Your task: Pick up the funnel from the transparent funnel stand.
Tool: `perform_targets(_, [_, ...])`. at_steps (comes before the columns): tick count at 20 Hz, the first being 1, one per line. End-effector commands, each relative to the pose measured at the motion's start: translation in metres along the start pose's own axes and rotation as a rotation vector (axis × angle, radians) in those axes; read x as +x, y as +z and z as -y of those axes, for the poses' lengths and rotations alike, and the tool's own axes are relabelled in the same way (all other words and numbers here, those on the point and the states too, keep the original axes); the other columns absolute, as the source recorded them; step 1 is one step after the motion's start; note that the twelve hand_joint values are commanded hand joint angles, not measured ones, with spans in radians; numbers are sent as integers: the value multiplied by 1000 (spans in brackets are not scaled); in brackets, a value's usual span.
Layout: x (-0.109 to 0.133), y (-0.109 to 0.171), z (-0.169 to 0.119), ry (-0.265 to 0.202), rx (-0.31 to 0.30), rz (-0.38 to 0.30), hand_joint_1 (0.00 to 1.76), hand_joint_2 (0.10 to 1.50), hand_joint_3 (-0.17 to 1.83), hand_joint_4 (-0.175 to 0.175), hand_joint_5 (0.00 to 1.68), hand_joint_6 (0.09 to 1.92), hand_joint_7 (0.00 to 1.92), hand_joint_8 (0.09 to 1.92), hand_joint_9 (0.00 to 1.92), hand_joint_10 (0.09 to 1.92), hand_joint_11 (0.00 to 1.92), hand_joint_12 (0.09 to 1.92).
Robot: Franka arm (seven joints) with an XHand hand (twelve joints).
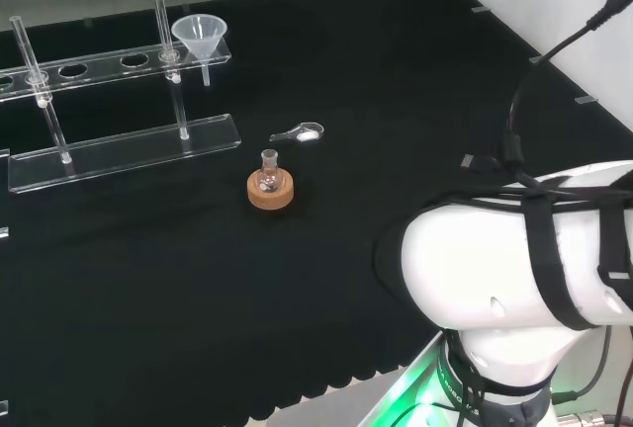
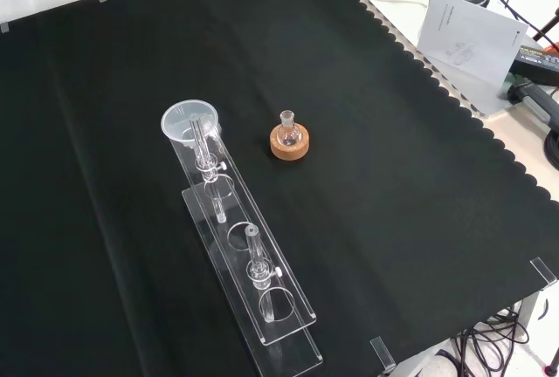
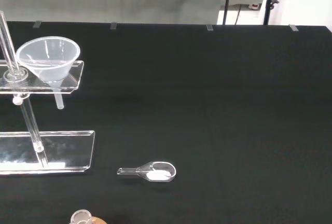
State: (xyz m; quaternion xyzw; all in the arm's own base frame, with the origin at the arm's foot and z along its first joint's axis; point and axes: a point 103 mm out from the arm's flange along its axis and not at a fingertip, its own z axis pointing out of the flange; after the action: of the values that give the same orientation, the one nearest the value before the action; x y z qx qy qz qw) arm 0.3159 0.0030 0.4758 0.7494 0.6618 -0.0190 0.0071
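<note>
Hand: can't tell its state from these views, so approach hasn't visibly begun; arm (image 1: 514, 279) sits well back at head view's right. Funnel (image 1: 199, 36) rests in the end hole of the stand's (image 1: 119, 140) upper shelf, cone above the shelf, stem hanging below it, at the end nearest the flask. In front view the funnel (image 2: 189, 123) is at the stand's (image 2: 262, 307) far end. Just beside it a clear post (image 1: 162, 24) rises through the shelf. Risks, as I judge them: funnel is clear and light, so fingers closing off-centre could tip it out of the hole or knock it onto the cloth. Post is so near the rim that a wide grasp could catch it and drag or topple the whole stand, which looks light and only rests on the cloth. Lifting at a slant could jam the stem in the hole and pull the shelf up w/ it; straight up seems safer. Further out, small flask (image 1: 268, 165) on cork ring (image 1: 270, 191) and a clear scoop (image 1: 298, 133) w/ white powder lie near the stand's end; a low sweep in could hit them.
</note>
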Motion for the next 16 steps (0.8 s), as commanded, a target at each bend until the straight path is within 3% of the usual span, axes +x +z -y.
perform_targets(1, [-1,8,-15,24,11,8,0,1198,372,28,181,87,2,287,81,613,0,1321])
perform_targets(8, [1,38,-68,0,55,9,0,1209,345,26,190,87,1,324,95,615,0,1333])
perform_targets(13, [16,51,-113,-62,75,5,0,1206,337,26,191,87,7,335,103,618,0,1336])
perform_targets(16, [28,58,-135,-107,88,21,100,1156,305,20,191,87,64,376,136,634,0,1345])
